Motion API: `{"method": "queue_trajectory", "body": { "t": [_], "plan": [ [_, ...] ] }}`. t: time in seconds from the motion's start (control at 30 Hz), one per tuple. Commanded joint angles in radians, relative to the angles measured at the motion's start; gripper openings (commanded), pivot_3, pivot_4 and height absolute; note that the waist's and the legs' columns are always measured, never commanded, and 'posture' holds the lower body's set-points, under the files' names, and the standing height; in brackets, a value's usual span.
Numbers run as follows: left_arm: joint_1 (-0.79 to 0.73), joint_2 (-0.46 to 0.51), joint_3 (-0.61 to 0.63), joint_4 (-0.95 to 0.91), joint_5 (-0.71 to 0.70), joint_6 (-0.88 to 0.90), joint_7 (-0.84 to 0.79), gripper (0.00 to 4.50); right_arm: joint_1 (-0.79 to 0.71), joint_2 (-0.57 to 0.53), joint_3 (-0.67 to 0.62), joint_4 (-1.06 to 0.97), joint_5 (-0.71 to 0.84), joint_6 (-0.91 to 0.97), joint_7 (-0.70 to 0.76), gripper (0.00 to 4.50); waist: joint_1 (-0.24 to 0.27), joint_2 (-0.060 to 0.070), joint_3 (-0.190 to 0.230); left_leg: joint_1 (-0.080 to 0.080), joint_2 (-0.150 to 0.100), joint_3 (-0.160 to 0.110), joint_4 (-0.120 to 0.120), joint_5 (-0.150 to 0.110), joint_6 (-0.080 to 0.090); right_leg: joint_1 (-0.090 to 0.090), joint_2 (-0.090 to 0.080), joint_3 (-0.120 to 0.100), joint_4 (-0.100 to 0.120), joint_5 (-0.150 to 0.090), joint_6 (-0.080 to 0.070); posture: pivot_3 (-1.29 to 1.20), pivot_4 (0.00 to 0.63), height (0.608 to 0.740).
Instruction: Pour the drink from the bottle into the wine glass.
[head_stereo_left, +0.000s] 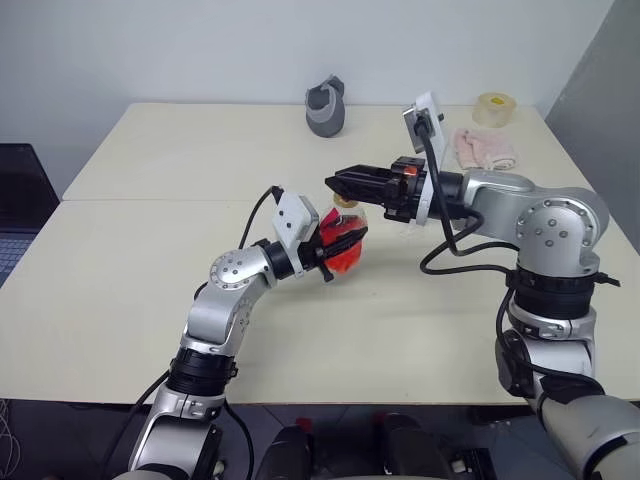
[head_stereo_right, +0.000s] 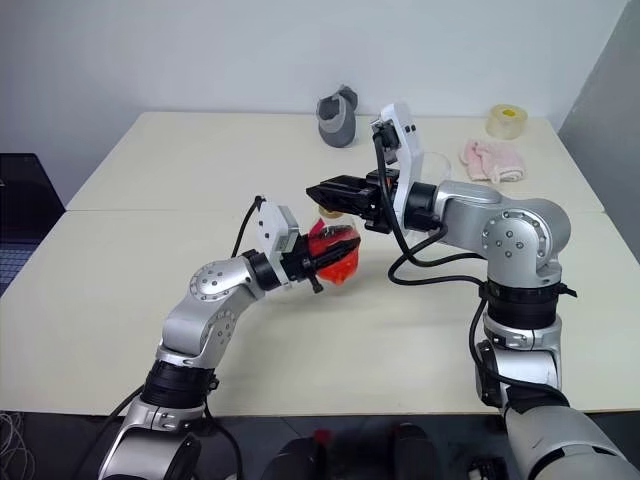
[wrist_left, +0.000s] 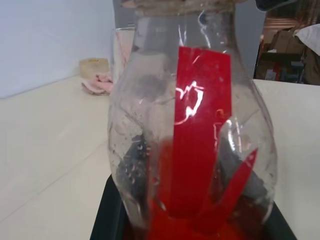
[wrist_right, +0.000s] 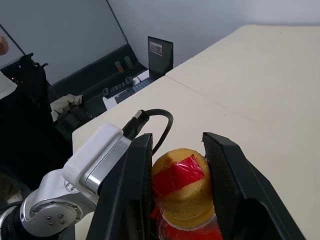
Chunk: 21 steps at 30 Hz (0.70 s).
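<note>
Holding the bottle (head_stereo_left: 343, 243) steady, your left gripper (head_stereo_left: 340, 246) clamps its body so the right gripper (wrist_right: 176, 170) can pinch the yellow cap (wrist_right: 181, 192).

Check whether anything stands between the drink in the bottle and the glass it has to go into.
Yes, the yellow cap is on the mouth of the bottle, with the right gripper closed around it.

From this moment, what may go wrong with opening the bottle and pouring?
1. The right claw closes on the yellow cap while the left claw holds the bottle above the table. If the cap comes off suddenly, the red drink may spill.
2. The bottle is rounded and clear plastic; it might slip or turn in the left claw.
3. The wine glass stands behind the arms, so they might knock it.
</note>
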Motion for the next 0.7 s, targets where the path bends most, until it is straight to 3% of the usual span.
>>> {"method": "queue_trajectory", "body": {
  "t": [0.03, 0.2, 0.3, 0.53, 0.7],
  "plan": [
    [0.005, 0.001, 0.003, -0.024, -0.014, -0.016, -0.011, 1.03, 0.01, -0.083, 0.043, -0.085, -0.122, -0.216, 0.067, 1.24, 0.0, 0.0, 0.0, 0.0, 0.0, 0.0, 0.0, 0.0, 0.0, 0.0, 0.0, 0.0, 0.0, 0.0, 0.0, 0.0, 0.15, 0.74],
    [0.001, -0.002, 0.004, -0.021, -0.015, -0.016, -0.008, 1.03, 0.059, -0.136, 0.154, -0.102, -0.312, -0.527, 0.13, 1.24, -0.001, 0.0, 0.0, 0.0, -0.001, 0.001, 0.0, 0.0, 0.0, 0.0, 0.001, 0.0, 0.0, 0.0, 0.0, 0.0, 0.15, 0.74],
    [0.003, -0.004, 0.006, -0.023, -0.015, -0.015, -0.006, 1.03, 0.075, -0.124, 0.166, -0.093, -0.353, -0.599, 0.132, 1.24, 0.0, 0.0, 0.0, 0.0, 0.0, 0.001, 0.0, 0.0, 0.0, 0.0, 0.001, 0.0, 0.0, 0.0, 0.0, 0.0, 0.15, 0.74],
    [0.01, -0.001, 0.007, -0.029, -0.016, -0.011, -0.005, 1.03, 0.075, -0.086, 0.089, -0.091, -0.255, -0.466, 0.095, 1.24, 0.002, 0.0, 0.0, 0.0, 0.001, 0.0, 0.0, 0.001, -0.001, 0.0, 0.001, 0.0, 0.0, 0.0, 0.0, 0.0, 0.15, 0.74],
    [0.035, 0.013, 0.024, -0.055, -0.026, 0.015, 0.007, 1.03, 0.152, -0.169, 0.006, -0.197, -0.137, -0.303, 0.102, 1.24, 0.009, 0.0, 0.0, 0.0, 0.001, -0.001, 0.0, 0.0, -0.001, 0.0, 0.0, 0.0, -0.001, 0.0, 0.0, 0.0, 0.15, 0.74]
  ]
}}
